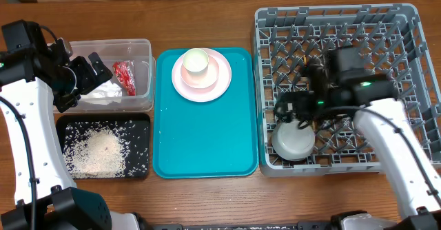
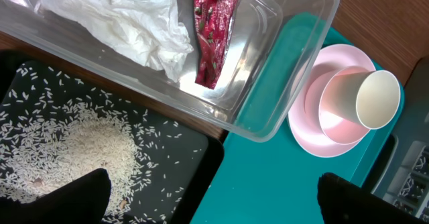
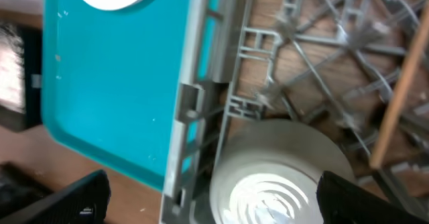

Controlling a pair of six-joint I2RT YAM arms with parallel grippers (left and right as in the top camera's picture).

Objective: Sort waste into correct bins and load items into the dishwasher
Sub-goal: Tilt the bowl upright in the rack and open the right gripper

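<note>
While the left gripper (image 1: 95, 77), over the clear tub (image 1: 117, 43), and the right gripper (image 1: 295, 114), over the dish rack (image 1: 337, 11), are hanging wide, empty, the waste is lying sorted: red wrapper (image 1: 125, 77) and tissue (image 1: 107, 92) in the tub, upper left; rice (image 1: 96, 153) in the black tray (image 1: 138, 166) below. A grey-white bowl (image 1: 293, 144) is resting inverted in the rack's lower-left corner, probably near a chopstick (image 3: 402, 96). Plate (image 1: 222, 84), pink bowl (image 2: 335, 113) and cup (image 2: 377, 100) are waiting on the central teal tray (image 1: 207, 140). Wooden table (image 1: 207, 16) is showing all round, no room.

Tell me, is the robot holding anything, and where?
Nothing. The left gripper is open over the tub; the right gripper is open over the bowl in the rack.
</note>
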